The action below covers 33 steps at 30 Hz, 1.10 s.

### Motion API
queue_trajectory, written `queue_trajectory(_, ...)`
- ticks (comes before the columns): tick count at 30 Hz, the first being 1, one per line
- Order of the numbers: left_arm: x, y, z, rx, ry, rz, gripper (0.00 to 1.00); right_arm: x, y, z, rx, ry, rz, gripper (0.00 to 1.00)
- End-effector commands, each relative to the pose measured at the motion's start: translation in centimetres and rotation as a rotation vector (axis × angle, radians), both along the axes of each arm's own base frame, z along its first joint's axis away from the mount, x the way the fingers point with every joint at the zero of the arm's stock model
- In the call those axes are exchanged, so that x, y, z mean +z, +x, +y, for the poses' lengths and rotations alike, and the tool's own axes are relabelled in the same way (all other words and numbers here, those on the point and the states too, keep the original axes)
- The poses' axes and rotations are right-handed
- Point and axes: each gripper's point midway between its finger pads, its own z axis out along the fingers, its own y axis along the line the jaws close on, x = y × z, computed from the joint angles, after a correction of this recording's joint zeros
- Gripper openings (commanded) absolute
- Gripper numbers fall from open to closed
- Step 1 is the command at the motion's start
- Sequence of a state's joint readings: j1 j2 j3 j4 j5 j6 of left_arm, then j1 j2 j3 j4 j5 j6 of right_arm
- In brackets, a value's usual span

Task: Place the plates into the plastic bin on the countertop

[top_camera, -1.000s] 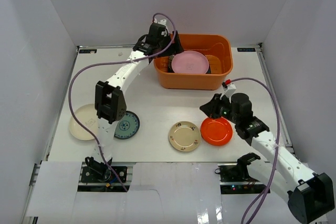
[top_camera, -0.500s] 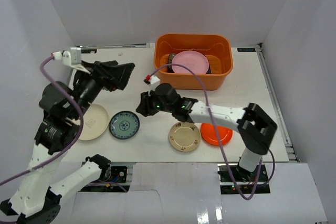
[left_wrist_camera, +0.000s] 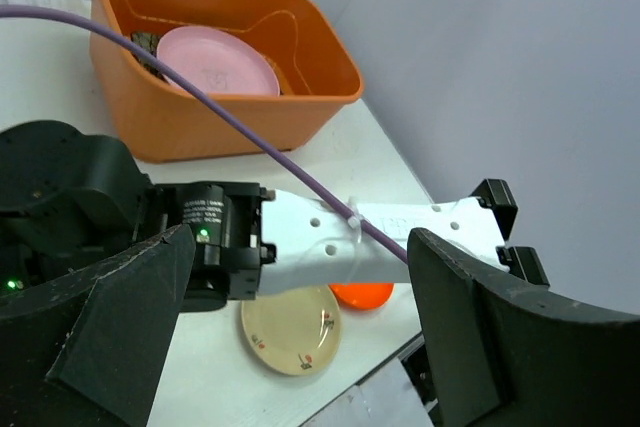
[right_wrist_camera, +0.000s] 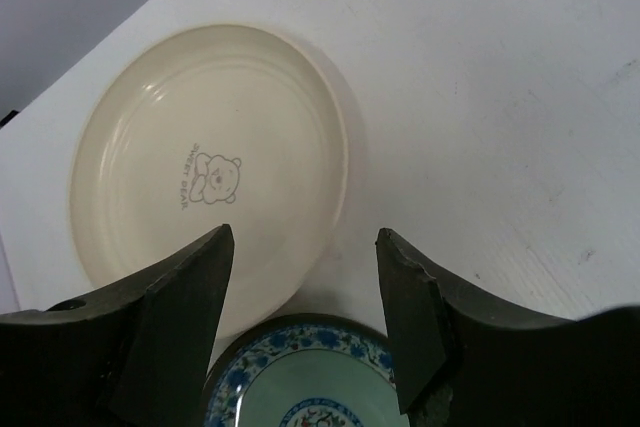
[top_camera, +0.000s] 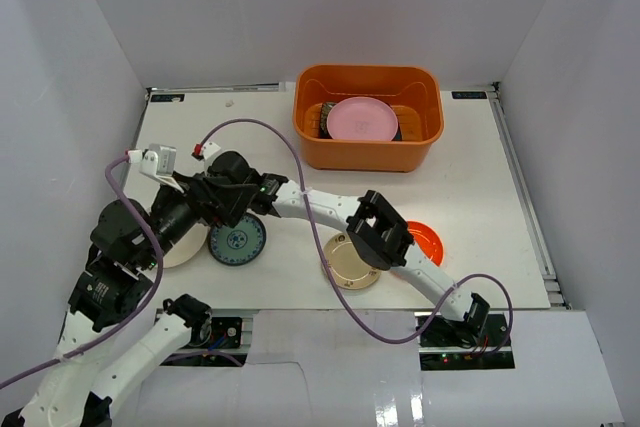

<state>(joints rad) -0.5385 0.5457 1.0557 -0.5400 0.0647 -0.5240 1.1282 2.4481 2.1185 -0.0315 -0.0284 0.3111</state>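
Observation:
The orange plastic bin [top_camera: 368, 152] stands at the back of the countertop [top_camera: 480, 187], holding a pink plate [top_camera: 361, 119] on top of a dark one. In front lie a white bear-print plate [right_wrist_camera: 210, 177], a blue-patterned plate [top_camera: 238, 243], a cream-gold plate [top_camera: 350, 261] and an orange-red plate [top_camera: 428, 239], partly under the right arm. My right gripper [top_camera: 222, 205] is stretched far left and hovers open above the gap between the white and blue-patterned [right_wrist_camera: 310, 387] plates, holding nothing. My left gripper [top_camera: 178, 215] hangs raised at the left, wide open and empty.
The right arm [left_wrist_camera: 350, 242] lies across the middle of the table, right in front of the left gripper, with its purple cable [top_camera: 300, 177] looping above it. White walls close in the left, back and right sides.
The right arm swung from the orange-red plate across to the far left and its jaws opened. The left arm pulled back from the bin to the near left.

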Motion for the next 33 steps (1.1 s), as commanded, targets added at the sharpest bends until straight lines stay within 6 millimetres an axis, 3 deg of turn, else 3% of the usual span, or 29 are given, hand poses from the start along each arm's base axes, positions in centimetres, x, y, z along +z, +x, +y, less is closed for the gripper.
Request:
queue_trajectory(1, -1.4, -0.8, 0.0, -0.027, 0.021, 0.010, 0.98, -1.1, 1.0, 0.7, 0.006, -0.043, -0.038, 0.65)
queue_trajectory(6, -2.8, -0.4, 0.3, -0.006, 0.069, 0.010, 0.98, -3.7, 0.2, 2.3, 0.027, -0.013, 0.021, 0.60)
queue_trajectory(8, -3.1, -0.1, 0.6, 0.015, 0.078, 0.009, 0.98, -3.9, -0.1, 2.9, 0.027, -0.007, 0.027, 0.57)
queue_trajectory(13, -4.3, 0.3, 0.6, 0.022, 0.095, 0.016, 0.98, -6.3, -1.0, 2.8, 0.027, -0.014, 0.078, 0.48)
queue_trajectory(17, -5.1, 0.5, 0.4, 0.020, 0.101, 0.029, 0.98, -6.6, -0.5, 2.7, -0.024, 0.012, 0.089, 0.29)
queue_trajectory(18, -5.2, 0.6, 0.5, 0.021, 0.104, 0.029, 0.98, -5.9, -0.5, 2.8, -0.040, 0.039, 0.106, 0.19)
queue_trajectory(21, -5.0, 0.6, 0.8, 0.037, 0.109, 0.021, 0.98, -4.1, -0.1, 3.3, -0.063, 0.114, 0.112, 0.08)
queue_trajectory(24, -4.0, 0.7, 1.0, 0.049, 0.103, 0.008, 0.98, -0.9, 0.6, 4.0, -0.085, 0.209, 0.125, 0.08)
queue_trajectory(29, 0.9, 0.5, -0.2, -0.005, 0.027, -0.044, 0.98, 6.7, 3.8, 4.1, -0.158, 0.408, 0.129, 0.08)
queue_trajectory(31, 1.9, 0.7, -0.6, -0.015, 0.018, -0.056, 0.98, 9.4, 5.1, 3.1, -0.176, 0.449, 0.107, 0.08)
queue_trajectory(32, 2.2, 0.9, -0.6, -0.010, 0.016, -0.062, 0.98, 13.1, 5.6, 1.9, -0.189, 0.489, 0.067, 0.08)
queue_trajectory(33, 2.4, 1.1, -0.4, 0.004, 0.022, -0.070, 0.98, 12.0, 6.0, 0.7, -0.210, 0.463, 0.062, 0.08)
